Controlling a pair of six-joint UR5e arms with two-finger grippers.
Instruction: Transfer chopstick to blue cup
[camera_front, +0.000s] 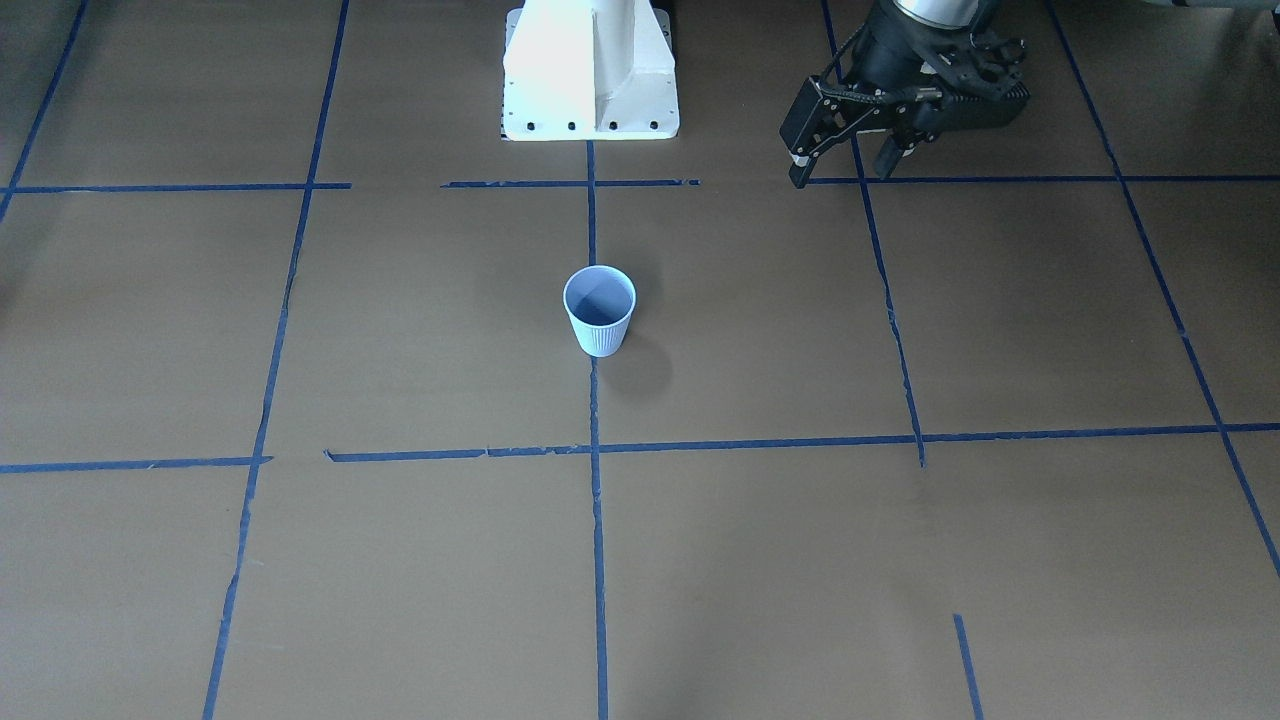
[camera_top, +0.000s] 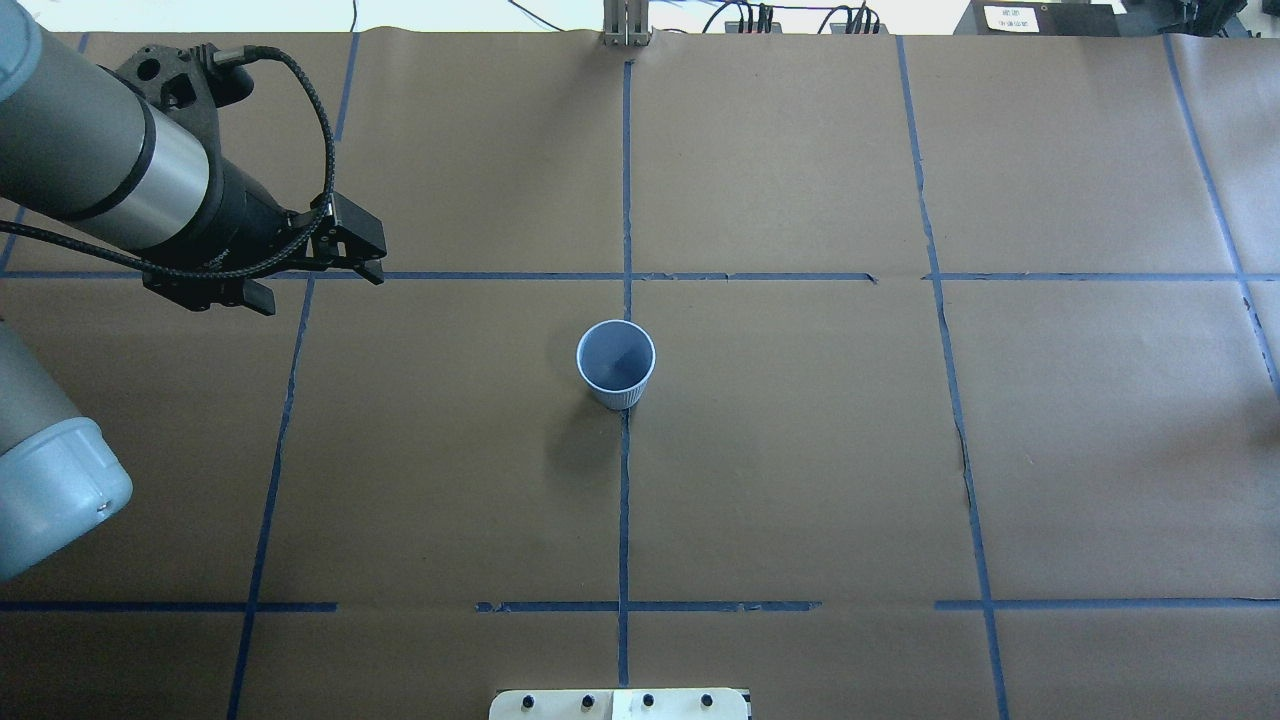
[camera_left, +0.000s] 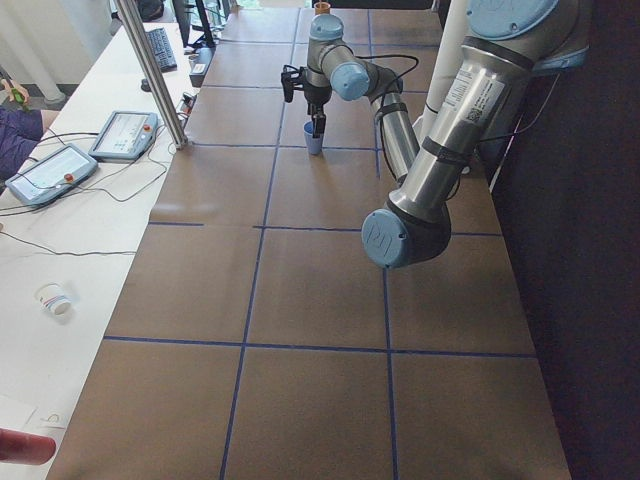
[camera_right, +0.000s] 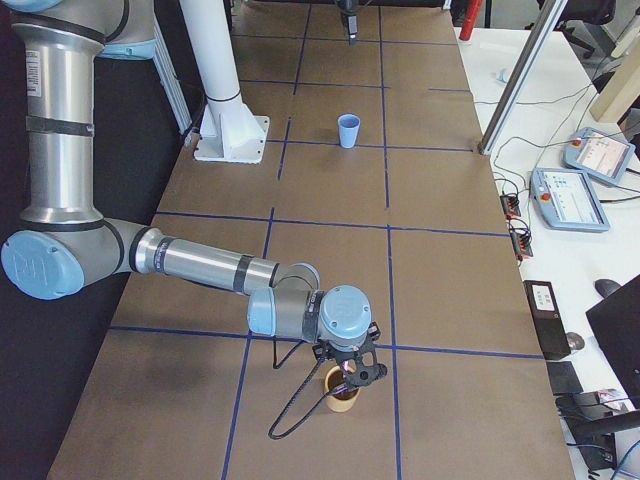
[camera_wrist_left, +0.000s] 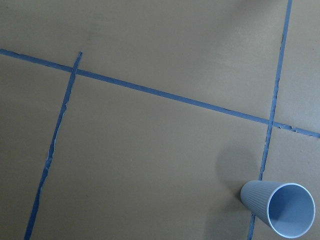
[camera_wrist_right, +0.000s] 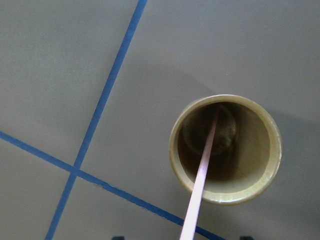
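The blue cup (camera_front: 600, 310) stands upright and empty at the table's middle; it also shows in the overhead view (camera_top: 615, 365) and the left wrist view (camera_wrist_left: 280, 210). My left gripper (camera_top: 324, 293) hovers open and empty to the cup's left, as seen from above. The pink chopstick (camera_wrist_right: 202, 170) leans inside a tan cup (camera_wrist_right: 225, 197) at the table's far right end (camera_right: 342, 388). My right gripper (camera_wrist_right: 181, 238) hangs just above that cup. Only its fingertips (camera_wrist_right: 118, 238) show, set wide apart on either side of the stick.
Blue tape lines grid the brown paper. The white robot base (camera_front: 590, 70) stands behind the blue cup. A side table with teach pendants (camera_right: 585, 190) and a metal post (camera_right: 515, 75) runs along the far edge.
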